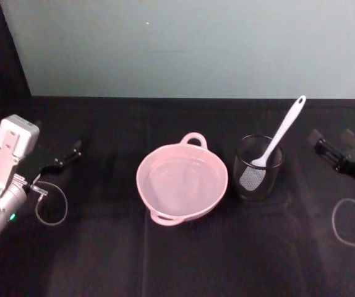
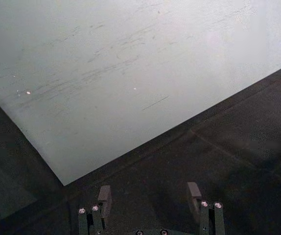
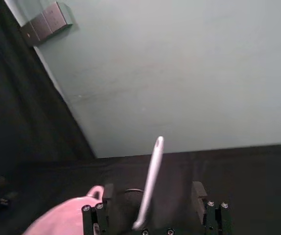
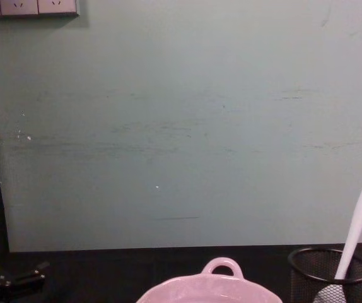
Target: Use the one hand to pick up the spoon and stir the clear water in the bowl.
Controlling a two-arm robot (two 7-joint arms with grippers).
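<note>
Spoon (image 1: 281, 135) in mesh cup (image 1: 258, 168), centre-right: likely light, stiff, slick.
My right pincer (image 1: 331, 139), right edge, open; left pincer (image 1: 72, 151), left edge, parked open; I'd pinch the upper handle.

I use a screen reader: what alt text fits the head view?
A white spoon stands head-down in a black mesh cup right of a pink bowl on a black table; the left gripper and right gripper sit open at the sides.

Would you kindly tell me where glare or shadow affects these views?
Head view: a faint sheen shows inside the bowl; the right claw nearly merges with the black cloth. Chest view: the wall is evenly lit, with no hard shadow behind the spoon.
</note>
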